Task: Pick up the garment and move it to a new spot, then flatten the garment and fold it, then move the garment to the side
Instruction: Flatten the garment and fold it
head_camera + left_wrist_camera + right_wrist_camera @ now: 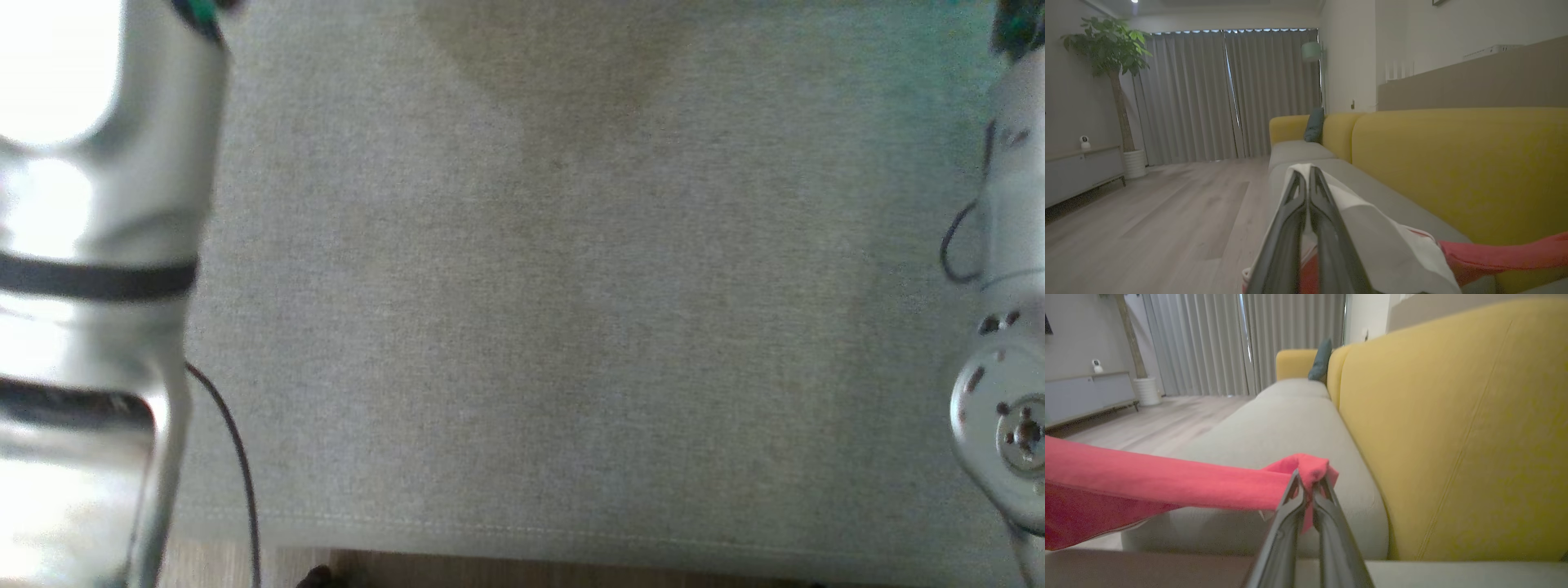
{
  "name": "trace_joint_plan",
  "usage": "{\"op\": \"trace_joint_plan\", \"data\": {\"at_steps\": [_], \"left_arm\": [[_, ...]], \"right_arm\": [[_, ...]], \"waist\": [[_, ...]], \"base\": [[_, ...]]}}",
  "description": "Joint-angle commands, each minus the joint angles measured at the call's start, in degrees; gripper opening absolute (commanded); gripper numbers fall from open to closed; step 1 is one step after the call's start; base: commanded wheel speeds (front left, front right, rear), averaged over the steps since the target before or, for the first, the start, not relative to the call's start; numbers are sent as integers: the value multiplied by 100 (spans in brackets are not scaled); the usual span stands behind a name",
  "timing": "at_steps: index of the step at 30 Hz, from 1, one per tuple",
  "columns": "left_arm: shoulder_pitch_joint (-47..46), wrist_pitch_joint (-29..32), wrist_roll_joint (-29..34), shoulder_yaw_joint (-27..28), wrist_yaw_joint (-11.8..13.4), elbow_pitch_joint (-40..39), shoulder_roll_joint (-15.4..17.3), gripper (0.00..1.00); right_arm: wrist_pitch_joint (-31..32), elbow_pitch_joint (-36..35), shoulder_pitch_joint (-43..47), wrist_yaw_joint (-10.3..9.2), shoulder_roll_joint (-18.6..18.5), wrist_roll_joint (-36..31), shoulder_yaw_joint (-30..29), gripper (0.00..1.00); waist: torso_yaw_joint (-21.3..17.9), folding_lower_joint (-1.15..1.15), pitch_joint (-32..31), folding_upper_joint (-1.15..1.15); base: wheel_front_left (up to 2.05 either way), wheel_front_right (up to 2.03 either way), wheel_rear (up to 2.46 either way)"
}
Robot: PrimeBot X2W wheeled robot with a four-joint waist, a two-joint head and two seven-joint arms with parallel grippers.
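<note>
We hold the red, white-sleeved jersey [1167, 486] taut between arms; left gripper [1308, 173] clamps its white sleeve [1372, 228], right gripper [1306, 484] its red edge; grey fabric sofa seat [571, 327] lies beneath.

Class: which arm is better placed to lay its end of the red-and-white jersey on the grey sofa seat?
Right, probably: the right hand, shut on the red-and-white fabric jersey, hangs over the grey sofa seat; the left hand is nearer its front edge.
</note>
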Motion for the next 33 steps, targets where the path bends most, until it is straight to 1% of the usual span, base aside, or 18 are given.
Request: {"op": "trace_joint_plan", "data": {"at_steps": [1,3,6,9,11,17,19,20,24,29,33], "left_arm": [[-71,-49,-36,167,-43,-229,184,0],[281,-65,-99,197,-93,-334,153,0],[822,-70,-150,328,-150,-751,139,0],[1410,-71,-164,471,-202,-1201,143,0],[1815,-72,-167,549,-241,-1486,132,0],[3106,-72,-202,816,-306,-2246,57,0],[3591,-72,-209,879,-331,-2494,26,0],[3591,-72,-209,879,-331,-2494,26,0],[4596,-73,-211,934,-342,-2948,-46,0],[5838,-73,-249,999,-252,-3594,-130,0],[6707,-73,-208,1021,-93,-4016,-159,0]], "right_arm": [[-72,-70,12,37,131,-50,31,0],[-160,139,119,37,133,-78,-30,0],[-244,344,286,37,137,7,8,0],[-277,355,500,37,142,225,134,0],[-282,222,679,37,144,511,308,0],[-285,-553,1678,37,145,1491,997,0],[-285,-856,2110,37,146,1693,1161,0],[-285,-856,2110,37,146,1693,1161,0],[-285,-1483,3087,37,146,2014,1414,0],[-206,-2379,4388,37,146,2397,1524,0],[-12,-3245,5380,37,146,2648,1651,0]], "waist": [[85,-2,113,0],[89,-2,132,0],[43,-2,108,0],[-18,-2,22,0],[-51,-2,-81,0],[-145,-2,-584,0],[-170,-2,-794,0],[-170,-2,-794,0],[-181,-2,-1271,0],[-242,-2,-1797,0],[-333,-2,-2053,0]], "base": [[0,0,0],[0,0,0],[0,0,0],[0,0,0],[0,0,0],[0,0,0],[0,0,0],[0,0,0],[0,0,0],[0,0,0],[0,0,0]]}}
